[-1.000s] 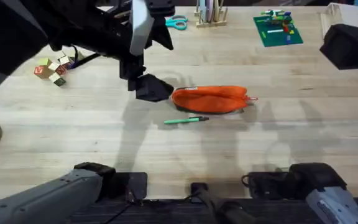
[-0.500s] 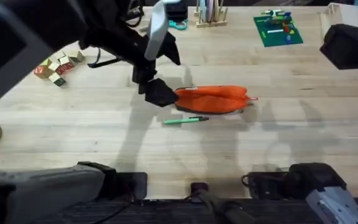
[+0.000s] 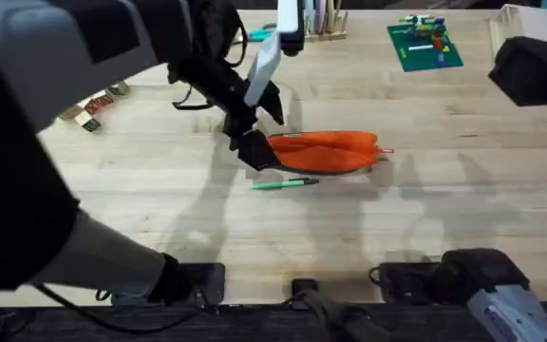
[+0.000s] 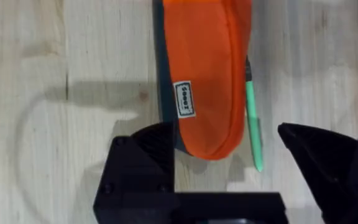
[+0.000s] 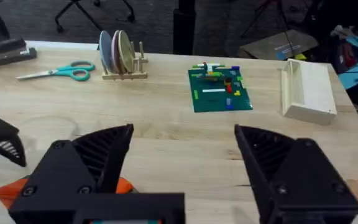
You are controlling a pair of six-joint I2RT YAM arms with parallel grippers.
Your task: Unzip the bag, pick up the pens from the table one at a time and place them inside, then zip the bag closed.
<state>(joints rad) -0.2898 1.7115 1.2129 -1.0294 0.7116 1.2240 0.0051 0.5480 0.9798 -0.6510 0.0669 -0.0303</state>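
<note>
While the left gripper is hanging open astride the near end of the bag, we are judging it ready to pin that end; the pen lies just beside, inside one finger.

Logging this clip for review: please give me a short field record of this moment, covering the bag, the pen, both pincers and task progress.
bag: orange pouch lying flat on the table, looks zipped
pen: green pen on the table beside the bag, outside it
left pincer: open, fingers either side of the bag's end nearest the blocks
right pincer: open, raised above the table, holding nothing
other items: scissors, disc rack, green brick plate, wooden blocks
progress: unzipping not begun; pen not yet in the bag
</note>
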